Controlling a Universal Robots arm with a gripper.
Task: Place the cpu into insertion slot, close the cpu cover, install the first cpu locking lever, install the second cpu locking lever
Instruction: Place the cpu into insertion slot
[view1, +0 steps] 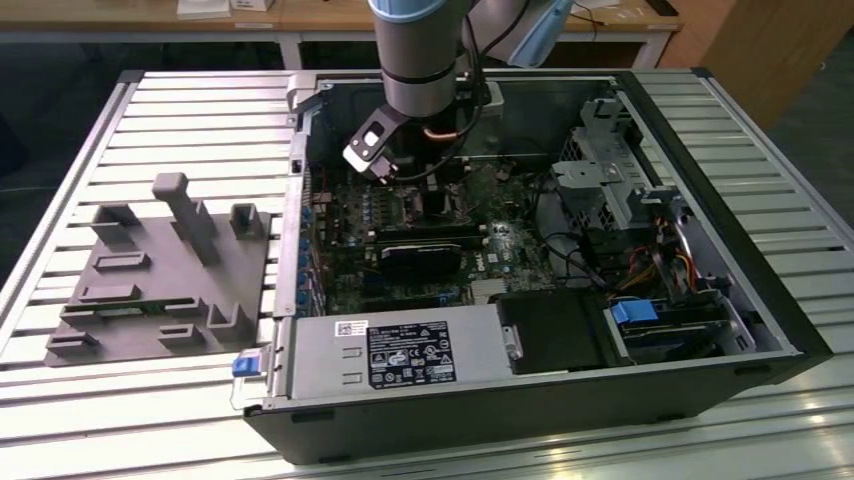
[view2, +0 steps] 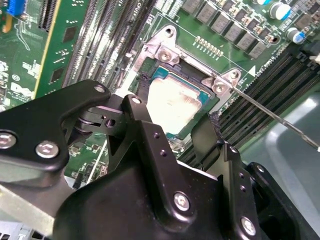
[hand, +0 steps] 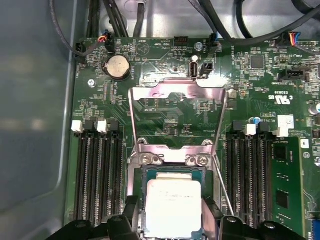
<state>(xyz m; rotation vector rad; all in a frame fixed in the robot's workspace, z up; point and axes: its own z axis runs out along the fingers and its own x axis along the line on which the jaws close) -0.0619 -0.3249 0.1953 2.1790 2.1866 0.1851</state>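
The cpu (hand: 172, 207) (view2: 175, 102), a flat square chip with a silvery top, lies level in the insertion slot (view2: 196, 71) on the green motherboard. My gripper (hand: 170, 216) (view2: 172, 114) is low over it, and its black fingers (hand: 131, 210) hang open around two opposite edges of the chip. The cpu cover (hand: 177, 88), a thin silver frame, stands flipped back behind the slot. Thin wire levers (hand: 131, 125) (view2: 270, 112) run along the sides, unlatched. In the exterior view the arm reaches down into the open computer case, with the gripper (view1: 424, 190) over the board.
Black memory slots (hand: 95, 170) (hand: 250, 170) flank the socket. Cables (hand: 220, 20) hang at the board's far edge. The case wall (view1: 534, 420) surrounds the work area, with a power supply (view1: 387, 355) and drive cage (view1: 607, 175) inside. A grey fixture block (view1: 160, 270) sits on the table at the exterior view's left.
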